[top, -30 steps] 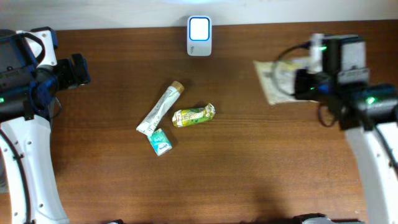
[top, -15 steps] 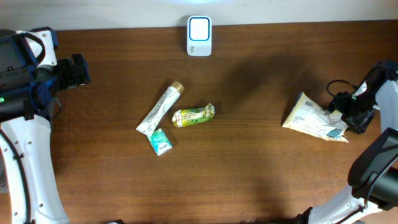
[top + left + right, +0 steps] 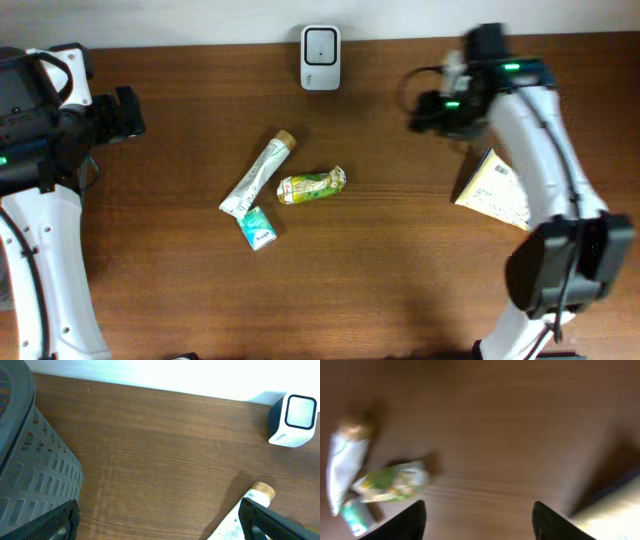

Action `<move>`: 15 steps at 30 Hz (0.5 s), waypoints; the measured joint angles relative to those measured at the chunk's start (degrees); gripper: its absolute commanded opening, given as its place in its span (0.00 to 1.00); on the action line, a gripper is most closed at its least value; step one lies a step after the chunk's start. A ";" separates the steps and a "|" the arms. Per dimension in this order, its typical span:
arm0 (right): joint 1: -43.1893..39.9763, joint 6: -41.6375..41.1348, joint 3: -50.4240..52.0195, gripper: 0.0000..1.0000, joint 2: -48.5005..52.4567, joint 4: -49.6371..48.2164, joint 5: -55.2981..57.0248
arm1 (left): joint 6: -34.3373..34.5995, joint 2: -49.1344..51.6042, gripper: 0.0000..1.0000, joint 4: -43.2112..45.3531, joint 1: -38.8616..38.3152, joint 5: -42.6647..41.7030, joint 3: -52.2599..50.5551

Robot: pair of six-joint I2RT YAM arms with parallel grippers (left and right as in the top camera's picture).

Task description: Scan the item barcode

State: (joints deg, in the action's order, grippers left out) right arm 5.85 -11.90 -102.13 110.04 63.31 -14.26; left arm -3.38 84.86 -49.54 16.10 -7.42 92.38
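Wood-grain table (image 3: 400, 285) — flat crinkled pouch (image 3: 490, 190), slim tube (image 3: 258, 175)

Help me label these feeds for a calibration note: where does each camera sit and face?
Overhead: above the table, looking straight down; left arm and right arm show.
Left wrist: low at the left end, facing the scanner and basket; own open fingers frame the bottom.
Right wrist: blurred, looking down at the green packet; own open fingers at the bottom.
Shared: the tube appears in all three.
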 measured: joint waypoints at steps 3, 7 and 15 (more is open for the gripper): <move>11.96 -2.67 0.13 0.15 4.37 -7.13 -1.03 | 0.00 0.00 0.99 0.00 0.00 -0.02 0.00; 23.80 -8.48 0.15 0.08 11.47 -16.57 -1.31 | 0.00 0.00 0.99 0.00 0.00 -0.04 0.00; 32.83 -13.62 0.11 0.24 17.66 -19.08 -2.12 | 0.00 0.00 0.99 0.00 0.00 -0.02 0.00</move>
State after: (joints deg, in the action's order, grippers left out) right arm 38.68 -25.52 -102.02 127.70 44.23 -16.38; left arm -3.38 84.86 -49.54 16.10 -7.44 92.38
